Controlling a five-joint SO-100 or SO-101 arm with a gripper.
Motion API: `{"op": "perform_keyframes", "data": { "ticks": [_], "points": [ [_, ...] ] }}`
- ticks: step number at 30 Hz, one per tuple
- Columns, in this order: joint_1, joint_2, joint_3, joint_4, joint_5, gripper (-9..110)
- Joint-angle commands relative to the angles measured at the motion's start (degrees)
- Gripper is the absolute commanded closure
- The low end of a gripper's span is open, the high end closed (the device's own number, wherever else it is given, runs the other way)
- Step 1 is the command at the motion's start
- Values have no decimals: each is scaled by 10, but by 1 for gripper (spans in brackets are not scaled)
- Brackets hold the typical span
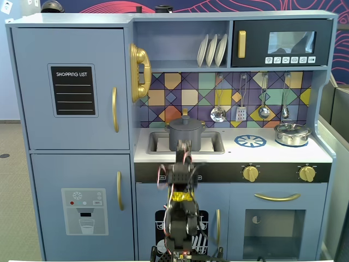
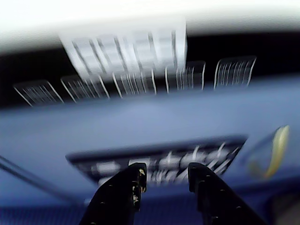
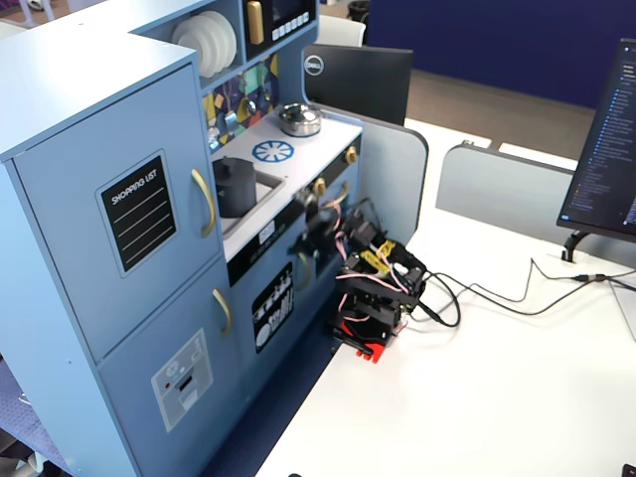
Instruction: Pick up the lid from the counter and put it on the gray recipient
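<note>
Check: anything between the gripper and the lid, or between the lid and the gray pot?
Nothing visible. In a fixed view the lid appears to sit on the gray pot in the sink, so there is no gap to cross. The gripper is open and empty, low in front of the counter.

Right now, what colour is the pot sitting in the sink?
Dark matte gray, lid included; the gray pot shows best in a fixed view, facing the kitchen.

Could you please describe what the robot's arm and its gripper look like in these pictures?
The arm is mostly black, with yellow patches mid-arm and, in the angled side view, a red piece at its base. Thin red, white and black wires loop along its joints, and dark cables trail from the base across the white table. In the blurred wrist view, the gripper has two black, angular fingers.
</note>
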Motion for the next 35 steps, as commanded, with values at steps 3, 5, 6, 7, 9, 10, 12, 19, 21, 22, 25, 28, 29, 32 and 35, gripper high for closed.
{"op": "perform_keyframes", "data": {
  "ticks": [3, 5, 6, 7, 9, 10, 12, 19, 21, 22, 25, 28, 29, 32, 35],
  "points": [
    [-10, 33, 142, -33, 13, 101],
    [-14, 26, 142, 34, 46, 101],
    [-17, 31, 142, 77, 47, 101],
    [-18, 33, 142, 117, 42, 101],
    [-20, 33, 143, 192, 31, 100],
    [-22, 33, 143, 226, 27, 100],
    [-21, 33, 143, 286, 2, 100],
    [-4, 33, 142, 287, 22, 97],
    [-4, 33, 142, 287, 22, 97],
    [-4, 33, 142, 287, 22, 97],
    [-4, 33, 142, 287, 22, 97],
    [-4, 33, 142, 287, 22, 97],
    [-4, 33, 142, 287, 22, 97],
    [-4, 33, 142, 287, 22, 97],
    [-4, 33, 142, 287, 22, 97]
  ]
}}
